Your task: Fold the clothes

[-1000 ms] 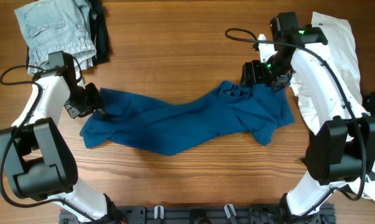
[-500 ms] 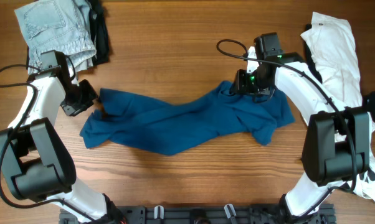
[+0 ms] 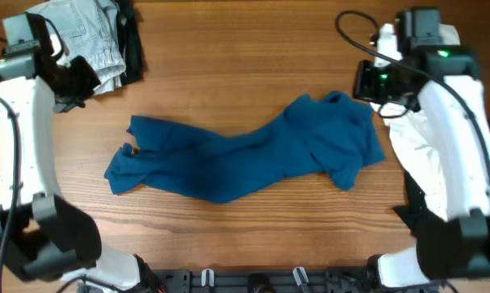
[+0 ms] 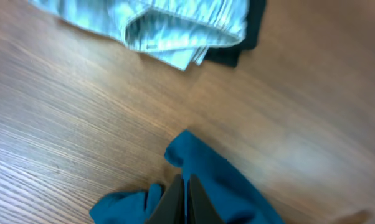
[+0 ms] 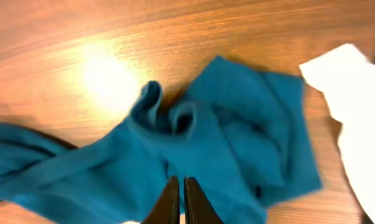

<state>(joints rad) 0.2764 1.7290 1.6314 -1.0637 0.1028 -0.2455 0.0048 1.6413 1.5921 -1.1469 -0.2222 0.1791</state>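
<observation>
The clothes, one large dark blue garment (image 3: pixel 245 159), lie crumpled across the middle of the wooden table. My left gripper (image 3: pixel 76 79) is raised beyond the garment's left end, near the denim pile. In the left wrist view it (image 4: pixel 186 196) is shut with nothing in it, and a corner of the blue cloth (image 4: pixel 218 180) lies below. My right gripper (image 3: pixel 361 81) hangs raised just past the garment's upper right corner. The right wrist view shows it (image 5: pixel 179 199) shut and empty above the bunched blue cloth (image 5: pixel 225 124).
A folded light denim piece (image 3: pixel 82 37) lies on a black cloth (image 3: pixel 131 49) at the back left; both the denim (image 4: pixel 175 25) and the black cloth (image 4: pixel 250 37) appear in the left wrist view. A white garment (image 3: pixel 452 41) lies along the right edge under my right arm.
Both arms rose and drew outward from the garment's ends. The right gripper closed. The garment's upper right corner shifted up and to the right.
</observation>
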